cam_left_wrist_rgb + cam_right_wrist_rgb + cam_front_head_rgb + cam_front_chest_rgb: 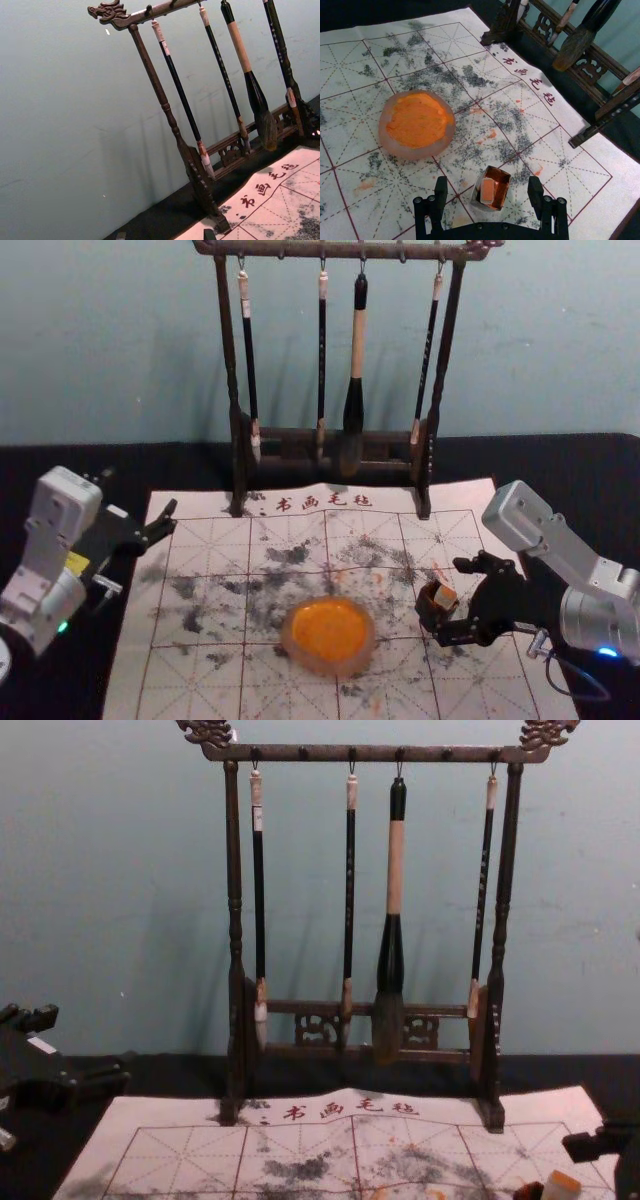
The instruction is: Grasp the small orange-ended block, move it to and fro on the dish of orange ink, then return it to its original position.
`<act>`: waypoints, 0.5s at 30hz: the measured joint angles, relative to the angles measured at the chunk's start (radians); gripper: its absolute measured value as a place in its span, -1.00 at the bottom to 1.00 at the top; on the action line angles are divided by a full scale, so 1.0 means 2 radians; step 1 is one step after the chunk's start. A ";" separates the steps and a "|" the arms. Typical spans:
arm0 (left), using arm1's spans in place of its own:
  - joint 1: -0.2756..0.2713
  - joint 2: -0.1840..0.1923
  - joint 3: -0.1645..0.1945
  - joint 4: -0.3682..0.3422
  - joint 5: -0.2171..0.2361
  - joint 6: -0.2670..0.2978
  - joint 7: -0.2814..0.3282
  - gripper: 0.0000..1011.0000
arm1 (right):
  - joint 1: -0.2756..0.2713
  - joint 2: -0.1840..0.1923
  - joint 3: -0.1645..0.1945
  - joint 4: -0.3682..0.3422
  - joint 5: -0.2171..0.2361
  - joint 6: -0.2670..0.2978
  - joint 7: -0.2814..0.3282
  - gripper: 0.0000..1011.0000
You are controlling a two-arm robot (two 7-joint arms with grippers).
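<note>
On the right half of the mat (215, 685), just beside the dish (365, 652) of orange ink (329, 628), I've got the right tool (452, 600) reaching in low. Its 2 fingers (535, 190) are spread, 1 on each side of the small dark cup (427, 612), apart from it. And there's my 1 block (446, 596), standing in that cup with its orange end up, nothing gripping it! Over at the mat's far left corner, the left tool (172, 518) hangs idle, fingers apart and holding nothing. Behind it all, I see the wooden rack (445, 370) on the dark desk (560, 465), 4 brushes hanging tips down, the fat one (356, 365) second from the right.
</note>
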 joint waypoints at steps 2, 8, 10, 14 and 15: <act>0.000 0.000 0.000 0.000 0.000 0.000 0.000 0.98 | -0.002 0.000 0.001 -0.001 0.000 -0.004 -0.002 0.98; 0.000 0.000 0.000 0.000 0.000 0.000 0.000 0.98 | -0.026 -0.012 0.030 -0.017 0.006 -0.053 -0.031 0.98; 0.000 0.000 0.000 0.000 0.000 0.000 0.000 0.98 | -0.034 -0.019 0.040 -0.022 0.010 -0.066 -0.044 0.98; 0.000 0.000 0.000 0.000 0.000 0.000 0.000 0.98 | -0.053 -0.043 0.069 -0.030 0.013 -0.093 -0.088 0.98; 0.000 0.000 0.000 0.000 0.000 0.000 0.000 0.98 | -0.060 -0.054 0.079 -0.032 0.008 -0.105 -0.110 0.98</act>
